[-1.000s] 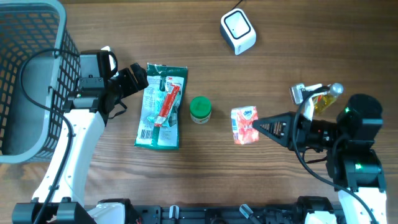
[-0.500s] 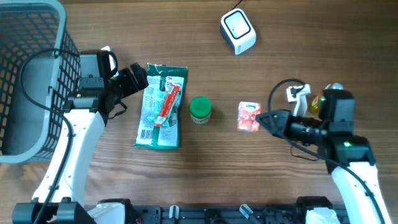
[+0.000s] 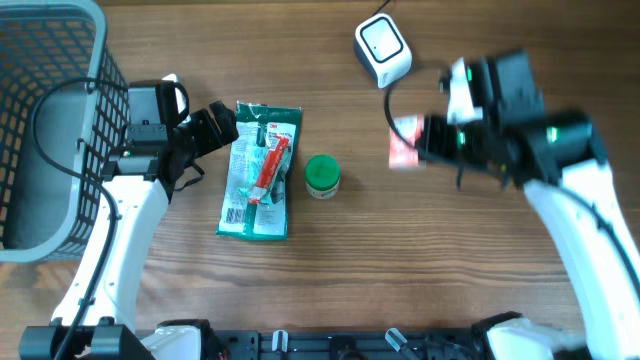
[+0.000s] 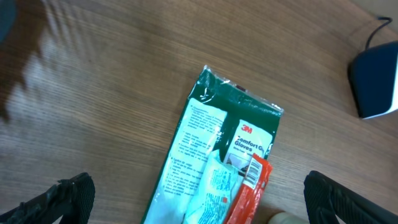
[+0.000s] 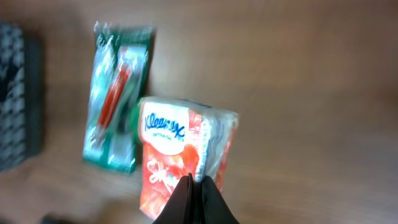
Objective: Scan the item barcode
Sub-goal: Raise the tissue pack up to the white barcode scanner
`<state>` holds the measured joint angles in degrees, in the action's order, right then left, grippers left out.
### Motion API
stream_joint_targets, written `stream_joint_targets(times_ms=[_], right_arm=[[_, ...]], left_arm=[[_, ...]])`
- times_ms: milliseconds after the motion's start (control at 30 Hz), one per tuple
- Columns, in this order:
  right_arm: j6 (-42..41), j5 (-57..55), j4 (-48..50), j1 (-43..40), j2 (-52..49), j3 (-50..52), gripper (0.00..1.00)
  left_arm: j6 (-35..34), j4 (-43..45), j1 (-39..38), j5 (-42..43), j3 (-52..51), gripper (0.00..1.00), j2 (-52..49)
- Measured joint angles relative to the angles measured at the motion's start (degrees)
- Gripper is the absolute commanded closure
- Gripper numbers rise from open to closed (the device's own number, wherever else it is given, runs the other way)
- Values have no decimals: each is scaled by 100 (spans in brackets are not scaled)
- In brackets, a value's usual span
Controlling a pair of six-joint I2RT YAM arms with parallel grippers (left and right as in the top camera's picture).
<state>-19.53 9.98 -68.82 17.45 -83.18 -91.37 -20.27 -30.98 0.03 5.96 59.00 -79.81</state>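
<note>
Now | wooden table [image 3: 400, 285] | grey basket [image 3: 100, 70] far left | left tool [image 3: 218, 126] wide | right tool [image 5: 194, 190] pinches tissue pack [image 5: 177, 146]

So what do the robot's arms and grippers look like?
The left arm and right arm have white links, black joints and looping black cables. The left gripper and right gripper are black. A small green light glows on the right arm.
</note>
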Motion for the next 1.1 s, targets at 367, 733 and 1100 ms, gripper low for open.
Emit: stream_joint_targets(times_ms=[367,733,1100], right_arm=[[1283,-2498,2343,212,-2568,-885,96],[2363,-3560,4280,254,-3735,-885,95],[3206,-4127,5003,544,-4116,-885,96]], left_arm=[[0,-7,0,-2,0,0,0],[0,-9,0,0,0,0,0],[0,-7,0,0,0,0,0]])
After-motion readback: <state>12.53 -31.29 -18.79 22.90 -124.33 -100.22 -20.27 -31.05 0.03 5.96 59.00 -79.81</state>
